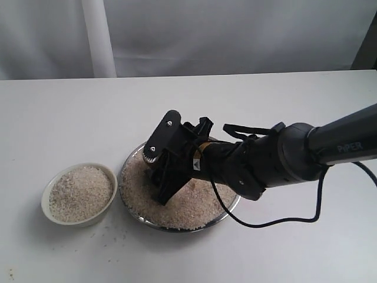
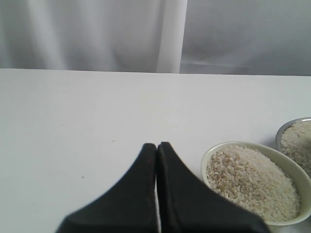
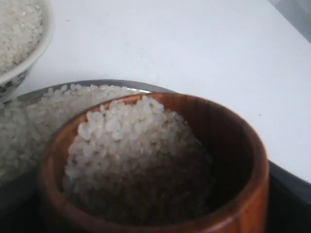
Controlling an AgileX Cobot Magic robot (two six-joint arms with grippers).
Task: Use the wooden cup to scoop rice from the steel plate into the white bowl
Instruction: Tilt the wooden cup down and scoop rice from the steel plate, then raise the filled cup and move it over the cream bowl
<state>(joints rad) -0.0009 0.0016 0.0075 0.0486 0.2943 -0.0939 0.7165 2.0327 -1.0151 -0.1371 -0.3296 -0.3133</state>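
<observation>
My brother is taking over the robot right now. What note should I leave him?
Left gripper: fingers shut, empty, near the small cream-white ceramic bowl.
Right gripper: shut on the reddish-brown wooden cup, partly filled with off-white rice grains, over the shiny round steel plate.
Done: bowl is heaped; cup is loaded.
Left: carry the cup over and tip it in; plenty of rice sits on the plate.

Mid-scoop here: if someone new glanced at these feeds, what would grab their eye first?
First, the black right gripper dipped into the steel plate of rice at table centre, holding the wooden cup, which the right wrist view shows partly filled with grains. Next, the white bowl just left of the plate, already heaped full. The left gripper is shut, near that bowl.
</observation>
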